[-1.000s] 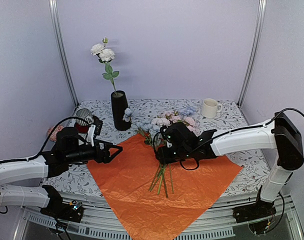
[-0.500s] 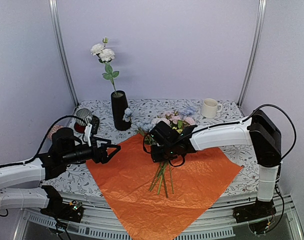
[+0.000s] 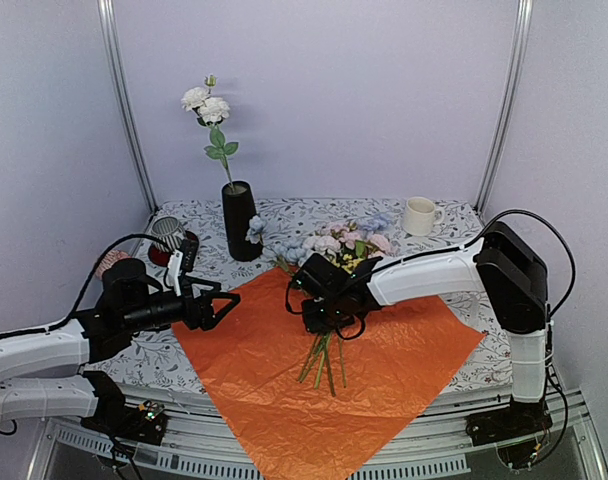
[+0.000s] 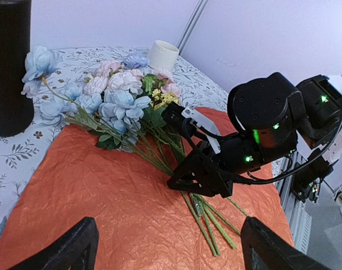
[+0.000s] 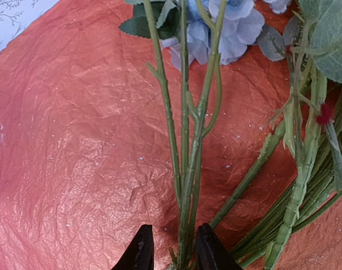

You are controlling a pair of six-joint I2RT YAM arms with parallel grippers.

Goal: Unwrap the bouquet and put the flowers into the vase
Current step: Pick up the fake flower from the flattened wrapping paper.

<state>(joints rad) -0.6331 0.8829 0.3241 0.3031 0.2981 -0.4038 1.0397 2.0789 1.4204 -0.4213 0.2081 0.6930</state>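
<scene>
The bouquet lies opened out: its flowers (image 3: 329, 243) rest on the spread orange sheet (image 3: 404, 350), with the blue and pink heads (image 4: 117, 95) toward the black vase (image 3: 240, 220) and the green stems (image 3: 324, 362) pointing at the front edge. The vase holds a white bloom (image 3: 206, 103). My right gripper (image 3: 312, 316) is down on the sheet. Its jaws are narrow but still open, straddling a few thin stems (image 5: 188, 169), with a gap showing on the left side. My left gripper (image 3: 226, 310) hovers open over the sheet's left corner, empty.
A white mug (image 3: 419, 215) stands at the back right. At the back left, a striped cup on a red saucer (image 3: 169, 236) sits beside the vase (image 4: 10, 62). The sheet's front corner hangs over the table's near edge (image 3: 284, 440).
My right gripper has slid left and down along the stems, and its jaws have narrowed round them. My left arm has barely shifted.
</scene>
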